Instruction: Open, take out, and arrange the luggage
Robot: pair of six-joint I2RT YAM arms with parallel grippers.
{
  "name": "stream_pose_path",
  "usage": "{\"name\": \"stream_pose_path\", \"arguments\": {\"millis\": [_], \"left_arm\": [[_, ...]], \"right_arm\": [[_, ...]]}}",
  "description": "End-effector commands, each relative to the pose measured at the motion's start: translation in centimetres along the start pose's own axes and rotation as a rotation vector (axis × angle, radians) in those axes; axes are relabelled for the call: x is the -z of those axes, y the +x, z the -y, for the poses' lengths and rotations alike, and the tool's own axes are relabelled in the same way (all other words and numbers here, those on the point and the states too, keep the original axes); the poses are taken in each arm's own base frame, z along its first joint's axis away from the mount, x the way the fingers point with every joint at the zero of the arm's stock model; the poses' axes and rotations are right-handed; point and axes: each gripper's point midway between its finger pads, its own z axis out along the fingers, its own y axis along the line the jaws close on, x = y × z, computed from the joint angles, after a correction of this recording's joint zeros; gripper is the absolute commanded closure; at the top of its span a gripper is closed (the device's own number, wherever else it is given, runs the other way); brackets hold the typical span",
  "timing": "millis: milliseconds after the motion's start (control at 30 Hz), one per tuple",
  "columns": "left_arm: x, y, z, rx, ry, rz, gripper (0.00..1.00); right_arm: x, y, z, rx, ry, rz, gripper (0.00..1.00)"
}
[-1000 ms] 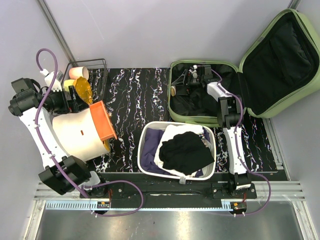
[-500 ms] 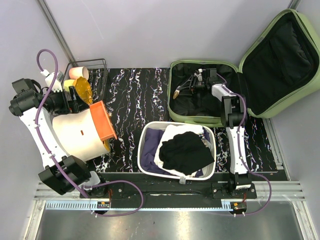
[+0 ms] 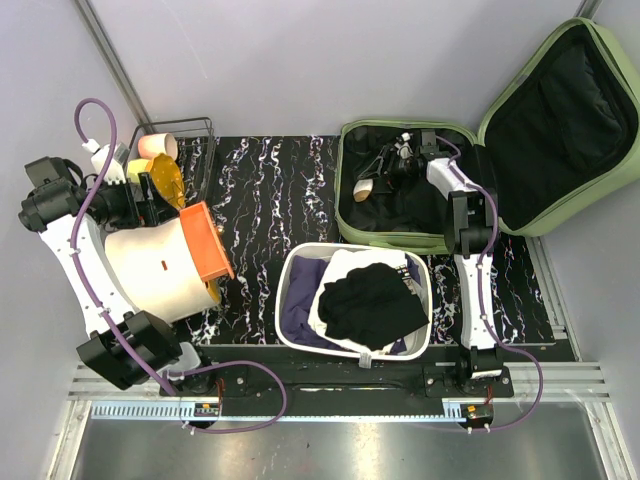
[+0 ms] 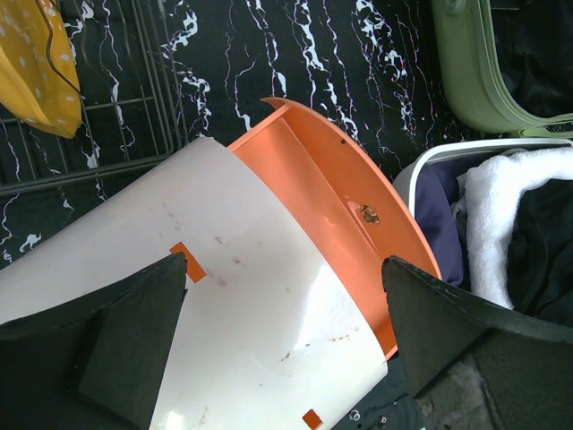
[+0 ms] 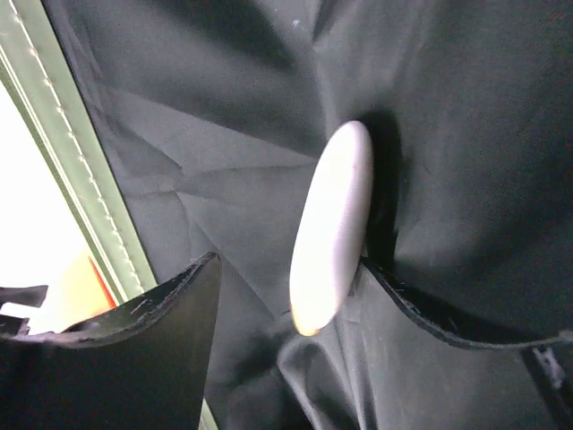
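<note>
The right gripper's [image 3: 384, 174] fingers [image 5: 134, 349] stand apart; a white oval object [image 5: 333, 215] lies against the far finger only, on the black lining [image 5: 224, 107]. The left gripper's [image 4: 285, 265] fingers [image 4: 116, 358] are spread wide above a white container [image 4: 233, 296] with an orange lid [image 4: 331, 206] and small orange patches.

The luggage [image 3: 392, 239] lies open at the table's far right, its lid [image 3: 560, 120] leaning back against the wall. A white bin [image 3: 290, 268] of clothes sits just in front of it.

The table [image 3: 270, 190] is black with white veining. The walls [image 3: 300, 60] are pale grey. A metal rail [image 3: 330, 410] runs along the near edge.
</note>
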Motion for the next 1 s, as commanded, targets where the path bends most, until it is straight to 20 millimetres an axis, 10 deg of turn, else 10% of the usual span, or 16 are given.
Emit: {"name": "stream_pose_path", "arguments": {"millis": [0,333,600,800,967], "left_arm": [[-0.2,-0.4,-0.2,-0.034,-0.004,0.019,0.06],[0.0,-0.5,-0.1,-0.035,-0.010,0.024,0.06],[0.1,-0.3,0.3,-0.042,-0.003,0.031,0.05],[0.8,-1.8,1.0,-0.092,-0.002,0.068,0.01],[1.5,-3.1,2.0,-0.115,0.022,0.104,0.01]], "right_arm": [[1.4,-0.9,-0.5,0.080,0.121,0.069,0.32],[-2.3,-0.7,-0.5,0.135,0.145,0.051,0.48],[-0.9,-1.9,-3.7,0.266,0.129,0.089,0.94],[2.8,-2.2,-11.0,0.442,0.025,0.146,1.00],[6.3,-0.2,-20.8,0.614,-0.151,0.192,1.00]]}}
